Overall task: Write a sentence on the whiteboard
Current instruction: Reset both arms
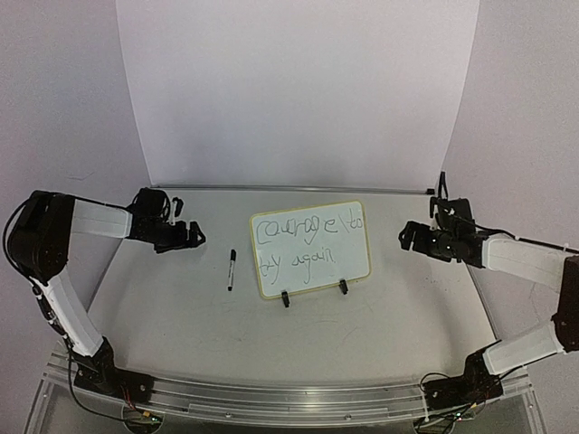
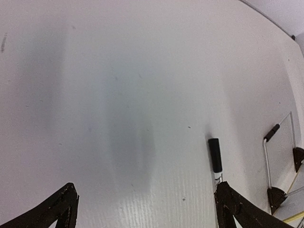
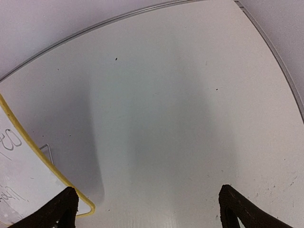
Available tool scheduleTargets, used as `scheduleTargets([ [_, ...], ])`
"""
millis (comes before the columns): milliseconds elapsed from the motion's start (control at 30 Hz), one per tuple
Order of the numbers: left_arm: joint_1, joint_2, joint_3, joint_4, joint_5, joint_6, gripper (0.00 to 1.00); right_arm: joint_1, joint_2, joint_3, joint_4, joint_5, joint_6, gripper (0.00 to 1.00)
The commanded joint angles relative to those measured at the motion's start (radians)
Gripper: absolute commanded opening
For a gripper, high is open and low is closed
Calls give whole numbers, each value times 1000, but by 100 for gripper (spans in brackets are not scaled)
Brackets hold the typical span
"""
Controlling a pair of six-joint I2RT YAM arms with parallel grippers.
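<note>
Whiteboard [image 1: 353,258] propped, sentence [image 1: 306,242] scrawl partly illegible

Bright, even light from above — soft grey shadows on the table [image 2: 118,71]; wrist views bend at edges.

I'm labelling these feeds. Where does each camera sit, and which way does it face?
Top external: above and behind the robot, looking down over the table at the whiteboard and marker; both arms show.
Left wrist: on the left arm, facing down at the table; its open jaws frame the bottom.
Right wrist: on the right arm, facing the table; open jaws at the bottom.
Shared: marker in top and left wrist; whiteboard in top and right wrist.
</note>
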Motion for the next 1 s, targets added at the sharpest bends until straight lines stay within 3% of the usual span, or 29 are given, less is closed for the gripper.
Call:
scheduleTargets([
  [0, 116, -121, -73, 216, -80, -49, 99, -78, -72, -67, 170, 0, -51, 98],
  [233, 152, -252, -271, 555, -384, 26, 99, -105, -175, -243, 454, 112, -127, 98],
  [400, 151, -222, -370, 768, -442, 106, 99, -105, -196, -375, 686, 212, -220, 98],
  [533, 151, -166, -431, 903, -448, 136, 99, -106, -202, -429, 758, 260, -264, 98],
  [967, 151, -109, -436, 965, -436, 152, 99, -105, -192, -446, 785, 279, -280, 98],
])
